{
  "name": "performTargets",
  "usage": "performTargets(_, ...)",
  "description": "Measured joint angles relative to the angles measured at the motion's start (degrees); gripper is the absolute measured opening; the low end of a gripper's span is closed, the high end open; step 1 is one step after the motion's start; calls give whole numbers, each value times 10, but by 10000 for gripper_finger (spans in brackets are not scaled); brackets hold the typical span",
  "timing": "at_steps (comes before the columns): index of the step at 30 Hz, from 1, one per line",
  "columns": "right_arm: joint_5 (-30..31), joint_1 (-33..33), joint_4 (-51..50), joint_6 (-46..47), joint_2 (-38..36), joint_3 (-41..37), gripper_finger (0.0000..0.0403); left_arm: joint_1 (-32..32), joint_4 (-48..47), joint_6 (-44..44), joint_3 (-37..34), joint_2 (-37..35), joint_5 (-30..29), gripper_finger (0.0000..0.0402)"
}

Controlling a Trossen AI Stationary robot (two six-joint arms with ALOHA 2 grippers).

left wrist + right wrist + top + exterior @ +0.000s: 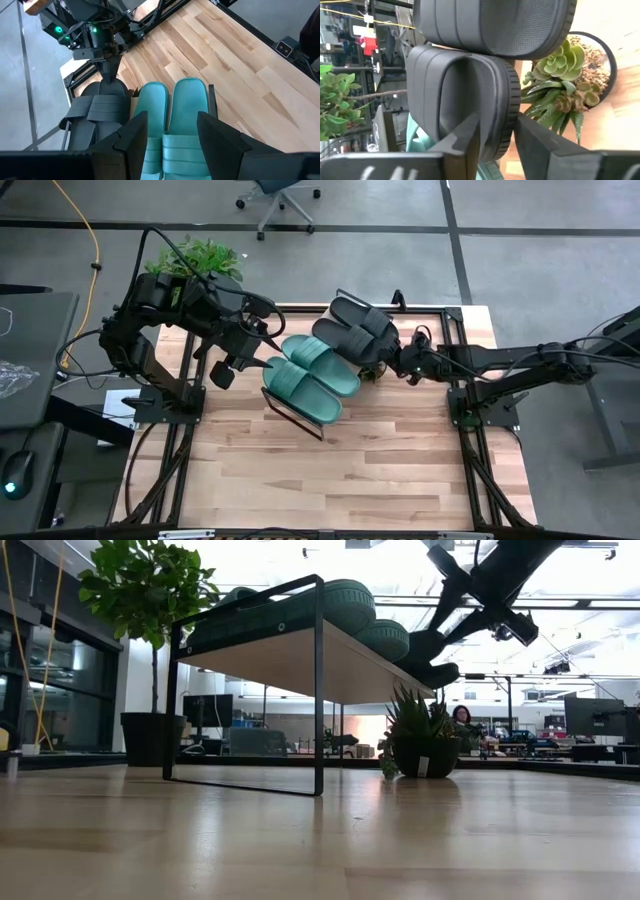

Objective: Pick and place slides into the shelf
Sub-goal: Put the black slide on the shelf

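- Shelf (298, 416): you have it sitting slanted near the middle of the table (330, 480), with all four slides on its board in one row.
- Teal slides: one (300, 390) lies at the end of the row nearest the table's open front, the other (320, 361) just beside it, the two touching along their sides.
- Black slides: one (348, 338) lies next to the teal pair, the other (364, 317) beyond it at the far end of the row, close to the table's back edge.
- Right gripper (392, 358): you will find it at the toe end of the nearer black slide (465, 95). In the right wrist view one finger (462, 137) sits inside the sole's rim and the other (540, 140) outside it, with a visible gap, so the jaws stand partly open around the toe edge; whether a pad touches the rubber, you cannot tell.
- Left gripper (228, 368): it hangs above the teal pair's end of the shelf, off the board. Its fingers (132, 135) are spread apart and hold nothing.
- Succulent (565, 82): a small pot stands on the table just beside the right gripper, under the black slides' end.
- Plant (195, 258): a larger leafy one stands at the table's back corner behind the left arm.
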Motion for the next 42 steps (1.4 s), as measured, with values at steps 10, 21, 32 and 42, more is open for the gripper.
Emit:
performTargets(10,-31,5,-4,-5,0,0,122,0,-1,0,0,0,0,161)
performTargets(21,-1,20,-47,3,0,0,122,0,0,6,0,0,0,161)
performTargets(32,-5,16,-33,-14,0,0,122,0,-1,6,0,0,0,161)
performTargets(42,-13,9,-26,-14,0,0,122,0,-1,5,0,0,0,161)
